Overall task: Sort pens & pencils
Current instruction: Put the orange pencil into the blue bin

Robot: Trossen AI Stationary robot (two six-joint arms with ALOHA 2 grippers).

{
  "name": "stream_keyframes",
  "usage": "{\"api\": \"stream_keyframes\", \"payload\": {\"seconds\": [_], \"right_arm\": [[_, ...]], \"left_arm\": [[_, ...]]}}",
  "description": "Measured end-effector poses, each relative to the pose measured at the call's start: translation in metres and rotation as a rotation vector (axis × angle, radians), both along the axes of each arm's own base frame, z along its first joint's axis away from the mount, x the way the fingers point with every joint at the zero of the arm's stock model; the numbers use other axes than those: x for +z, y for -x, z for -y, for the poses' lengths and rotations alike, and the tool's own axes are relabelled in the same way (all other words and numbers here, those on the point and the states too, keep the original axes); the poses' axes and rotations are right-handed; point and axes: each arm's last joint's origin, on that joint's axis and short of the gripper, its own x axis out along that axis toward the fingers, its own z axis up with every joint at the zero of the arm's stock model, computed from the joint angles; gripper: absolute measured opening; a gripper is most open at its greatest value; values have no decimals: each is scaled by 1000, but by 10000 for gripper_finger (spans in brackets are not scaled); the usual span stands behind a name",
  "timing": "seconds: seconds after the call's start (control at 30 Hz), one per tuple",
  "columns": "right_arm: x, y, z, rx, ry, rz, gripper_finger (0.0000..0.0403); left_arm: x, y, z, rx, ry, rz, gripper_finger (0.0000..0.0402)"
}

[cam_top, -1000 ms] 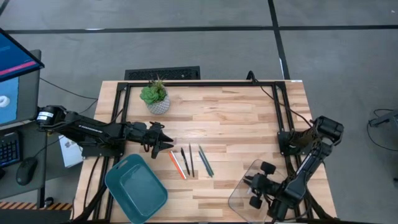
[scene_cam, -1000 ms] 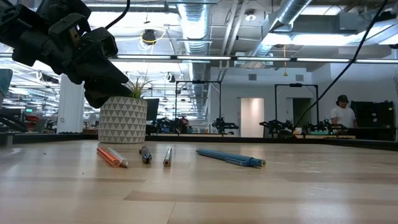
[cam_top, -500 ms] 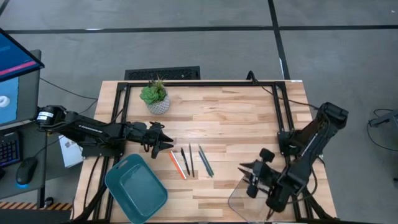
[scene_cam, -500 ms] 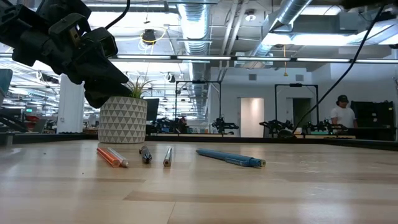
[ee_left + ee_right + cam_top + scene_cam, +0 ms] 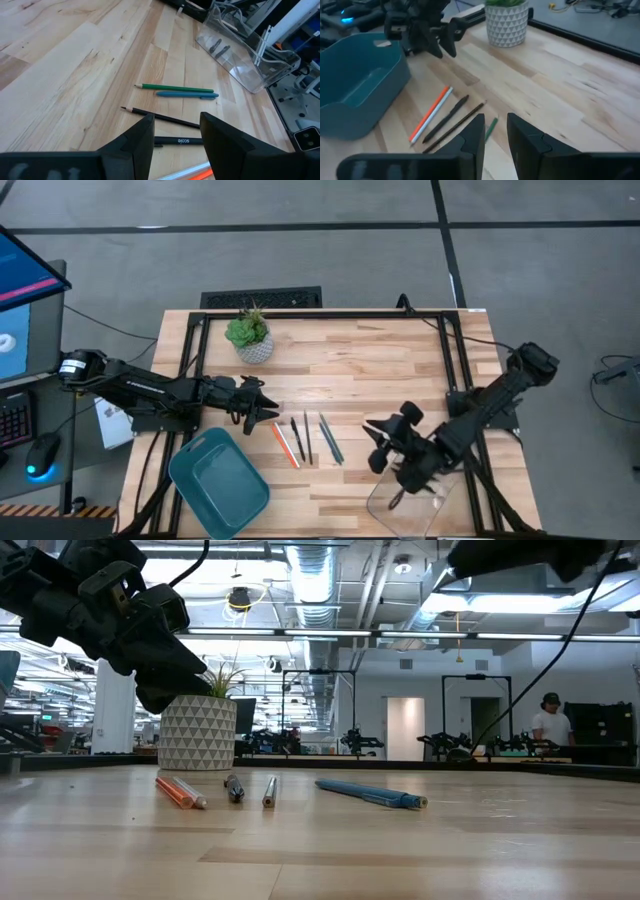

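The pens (image 5: 297, 439) and pencils (image 5: 285, 445) lie in a loose row on the wooden bench (image 5: 370, 370), between the teal bin (image 5: 218, 483) and the clear tray (image 5: 400, 498). From the bin side they run: orange-red pencil, black pen, thin dark pencil, then a teal-blue pen (image 5: 187, 94) just beside a green pencil (image 5: 175, 88). The black pen's white lettering reads "scale". The left end effector (image 5: 268, 410) hovers near the orange-red pencil, fingers apart and empty. The right end effector (image 5: 375, 446) hangs above the tray's edge, fingers parted, holding nothing.
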Motion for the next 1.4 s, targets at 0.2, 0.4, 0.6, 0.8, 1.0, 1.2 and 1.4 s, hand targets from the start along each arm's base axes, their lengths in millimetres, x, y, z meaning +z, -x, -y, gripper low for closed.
{"api": "stream_keyframes", "payload": {"seconds": [0.2,0.4,0.6,0.8,1.0,1.2,1.4], "right_arm": [[3,-16,15,-45,-24,24,98],[-6,-30,22,-93,-22,31,98],[-41,-54,23,-120,27,-27,98],[-54,-66,34,-173,32,-43,98],[-51,-69,45,-200,36,-43,98],[-53,-72,49,-215,38,-50,98],[-53,-72,49,-209,49,-58,98]], "left_arm": [[0,0,0,0,0,0,149],[0,0,0,0,0,1,149],[1,0,0,0,0,10,149],[1,0,0,-3,-6,9,149],[4,-2,-1,22,-13,42,149],[5,-2,-3,84,-27,54,149],[5,-2,-1,21,0,53,149]]}}
